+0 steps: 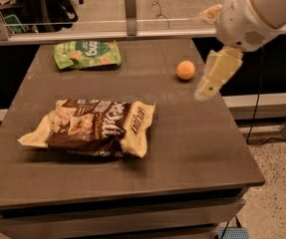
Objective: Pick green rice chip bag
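Dim, warm light falls from above. The pale end effector [205, 91], above the table [192, 148] near its right edge, catches it brightest. Left of it, the orange ball [185, 69] and the brown-and-cream bag [92, 128] cast soft, short shadows.
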### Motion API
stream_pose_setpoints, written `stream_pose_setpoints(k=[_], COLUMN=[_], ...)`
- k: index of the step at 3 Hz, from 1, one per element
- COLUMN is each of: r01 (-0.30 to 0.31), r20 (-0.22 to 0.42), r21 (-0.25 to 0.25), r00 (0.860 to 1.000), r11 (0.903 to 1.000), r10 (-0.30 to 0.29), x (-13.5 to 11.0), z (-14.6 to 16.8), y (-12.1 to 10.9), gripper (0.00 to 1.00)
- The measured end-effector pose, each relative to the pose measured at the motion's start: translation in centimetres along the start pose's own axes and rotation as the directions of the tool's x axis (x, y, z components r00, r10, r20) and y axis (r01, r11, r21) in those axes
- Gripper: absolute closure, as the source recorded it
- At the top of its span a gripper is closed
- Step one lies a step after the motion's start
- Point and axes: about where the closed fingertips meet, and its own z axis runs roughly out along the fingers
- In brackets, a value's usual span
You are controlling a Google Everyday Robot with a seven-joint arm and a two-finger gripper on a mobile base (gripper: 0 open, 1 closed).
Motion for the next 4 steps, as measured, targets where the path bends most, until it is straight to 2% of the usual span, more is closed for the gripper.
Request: stream_pose_setpoints(k=[1, 2, 3, 4], r01=[0.077, 0.075, 0.090, 0.100], r20=[0.160, 0.165, 0.218, 0.247], r21=[-0.002, -0.003, -0.016, -0.023], r00=[0.984, 0.984, 0.972, 0.965], r11=[0.9971, 0.9971, 0.9958, 0.9947], r10=[-0.075, -0.074, -0.085, -0.091], x=[-6.1, -6.2, -8.2, -11.0], z=[4.5, 4.4, 7.4, 12.0], y=[-1.4, -1.4, -2.2, -3.9], gripper=[0.00, 0.00, 0.00, 0.00])
